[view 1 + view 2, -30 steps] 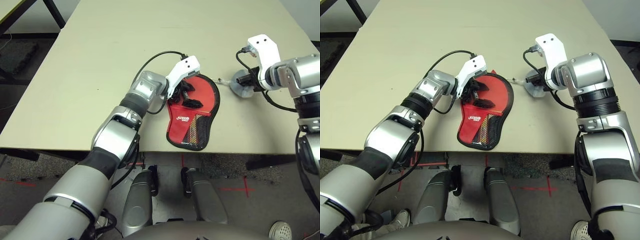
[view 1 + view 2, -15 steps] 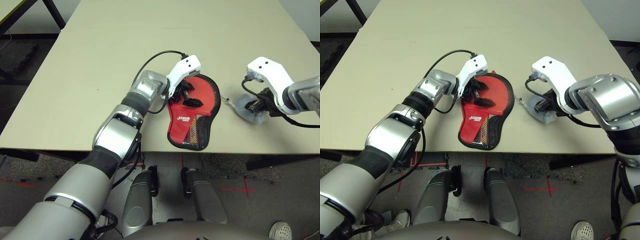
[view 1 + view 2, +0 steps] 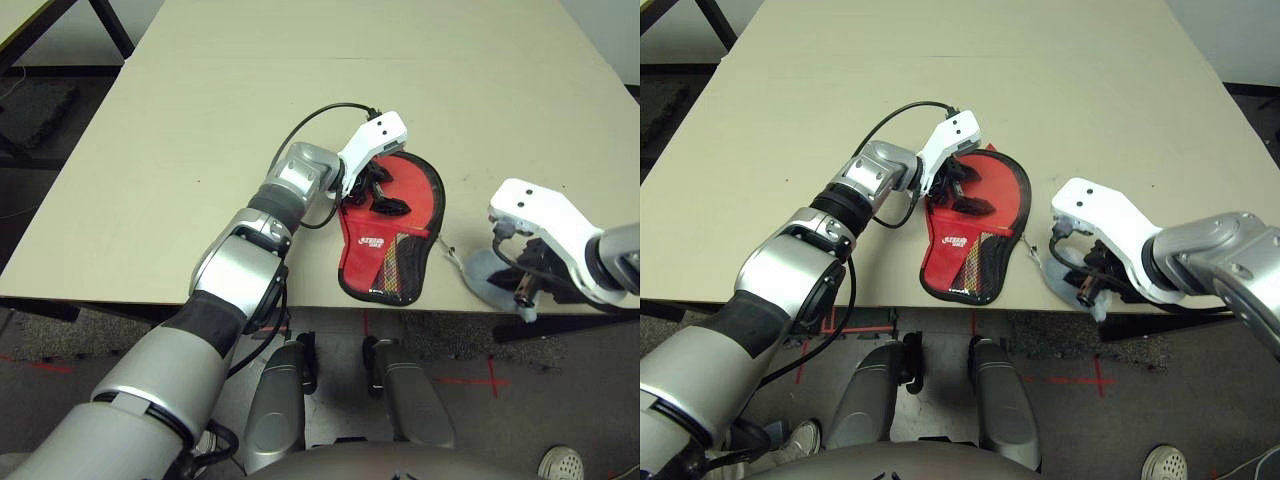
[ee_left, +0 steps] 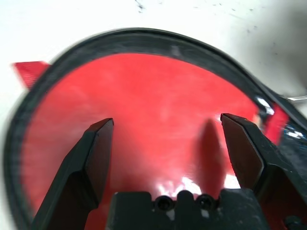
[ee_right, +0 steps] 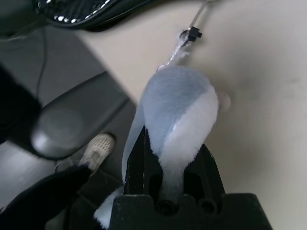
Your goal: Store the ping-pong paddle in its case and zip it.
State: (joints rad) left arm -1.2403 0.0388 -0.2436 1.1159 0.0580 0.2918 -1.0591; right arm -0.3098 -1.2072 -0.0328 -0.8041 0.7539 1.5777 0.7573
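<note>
The left pincer hangs wide over the red case (lying flat on the tabletop); the right pincer clamps a grey-white fabric lump

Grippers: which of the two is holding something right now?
The right gripper, shut on the grey-white soft fabric lump. The left gripper stands open over the red case, gripping nothing.
</note>
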